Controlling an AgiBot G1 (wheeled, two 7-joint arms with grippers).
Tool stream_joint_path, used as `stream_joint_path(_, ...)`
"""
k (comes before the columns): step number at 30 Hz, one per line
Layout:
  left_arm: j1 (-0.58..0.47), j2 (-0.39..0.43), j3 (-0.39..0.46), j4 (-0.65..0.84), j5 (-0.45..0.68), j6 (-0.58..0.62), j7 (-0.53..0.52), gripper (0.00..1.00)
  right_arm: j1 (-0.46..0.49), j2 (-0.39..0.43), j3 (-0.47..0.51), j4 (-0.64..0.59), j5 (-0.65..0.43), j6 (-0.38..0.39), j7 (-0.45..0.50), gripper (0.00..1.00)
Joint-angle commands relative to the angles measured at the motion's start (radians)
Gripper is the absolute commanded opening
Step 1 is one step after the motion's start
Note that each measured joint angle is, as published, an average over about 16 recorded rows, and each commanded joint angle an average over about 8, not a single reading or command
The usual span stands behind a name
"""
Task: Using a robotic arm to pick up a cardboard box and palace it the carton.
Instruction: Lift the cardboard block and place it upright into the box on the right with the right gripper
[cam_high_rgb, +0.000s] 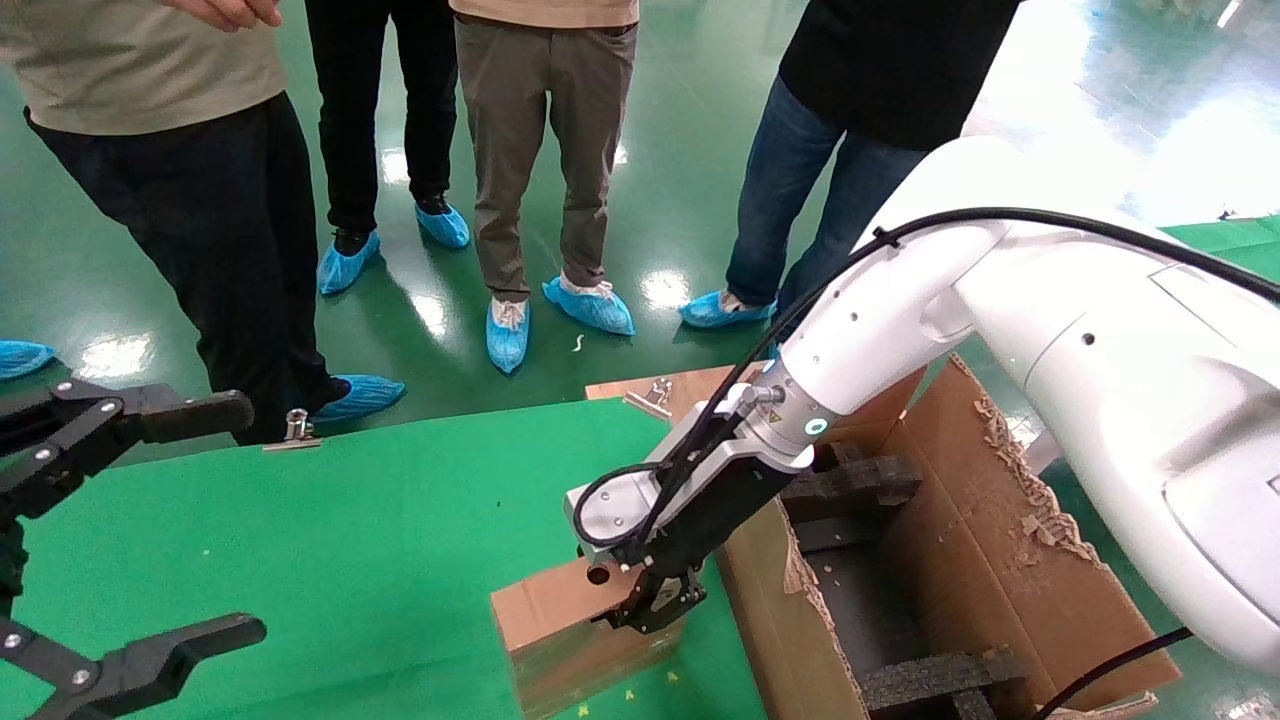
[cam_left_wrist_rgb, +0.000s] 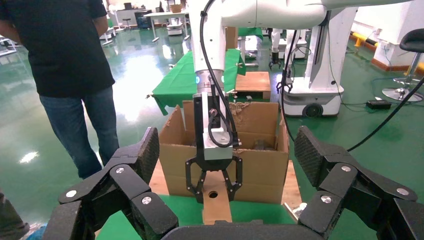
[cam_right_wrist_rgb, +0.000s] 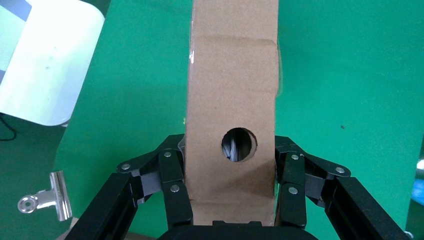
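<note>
1. Head view:
   - White robotic arm (cam_high_rgb: 1000, 300) reaching from the right edge down to lower centre, black cable along it.
   - Right tool (cam_high_rgb: 655, 600) clamped on the right end of the cardboard box (cam_high_rgb: 560, 625), lower centre of the frame.
   - Cardboard box resting on the green counter (cam_high_rgb: 350, 540), just left of the carton (cam_high_rgb: 1000, 560).
   - Carton open in the lower right, ragged torn flaps, black foam inserts (cam_high_rgb: 860, 485) inside.
   - Left tool (cam_high_rgb: 110, 530) at the left edge, spread wide above the counter, gripping nothing.
   - Metal binder clip (cam_high_rgb: 295, 430) on the counter's far edge, left of centre; another clip (cam_high_rgb: 652, 397) near the carton's far corner.
   - Across the top, legs of four people (cam_high_rgb: 540, 150) in blue shoe covers (cam_high_rgb: 590, 305) on the glossy green floor (cam_high_rgb: 680, 120).

2. Left wrist view:
   - Left tool (cam_left_wrist_rgb: 225, 165) filling the bottom of the frame, black ridged pads (cam_left_wrist_rgb: 150, 150) far apart, nothing between them.
   - In the centre, right tool (cam_left_wrist_rgb: 214, 185) pinching the narrow cardboard box (cam_left_wrist_rgb: 217, 202) from both sides; round hole facing the camera.
   - Carton (cam_left_wrist_rgb: 260, 170) directly behind the box.
   - Person in black shirt and jeans (cam_left_wrist_rgb: 70, 75) at upper left.

3. Right wrist view:
   - Cardboard box (cam_right_wrist_rgb: 232, 100) running up the middle of the frame, round hole (cam_right_wrist_rgb: 239, 145) just below centre, clear tape on its upper part.
   - Black linkage fingers (cam_right_wrist_rgb: 172, 175) pressed against both long sides of the box, at the bottom of the frame.
   - Green counter (cam_right_wrist_rgb: 350, 75) beneath the box.
   - Binder clip (cam_right_wrist_rgb: 47, 197) at lower left.
</note>
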Motion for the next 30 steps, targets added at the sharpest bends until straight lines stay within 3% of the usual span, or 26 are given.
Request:
stream_joint_path(1,0.0,0.0,0.0,0.0,0.0,0.0,0.0,1.0,-0.001,0.001,0.0,0.0,0.001,0.006,0.002,0.0)
stream_joint_path(15,0.0,0.0,0.001,0.0,0.0,0.0,0.0,1.0,0.257,0.091,0.023,-0.027,0.07,-0.015,0.029,0.0)
stream_joint_path(21,0.0,0.0,0.001,0.0,-0.001,0.0,0.001,1.0,0.351,0.128,-0.016,-0.029,0.107,-0.024,0.036,0.0)
stream_joint_path(30,-0.001,0.0,0.001,0.0,-0.001,0.0,0.001,1.0,0.412,0.202,-0.11,0.001,0.182,-0.025,0.058,0.0)
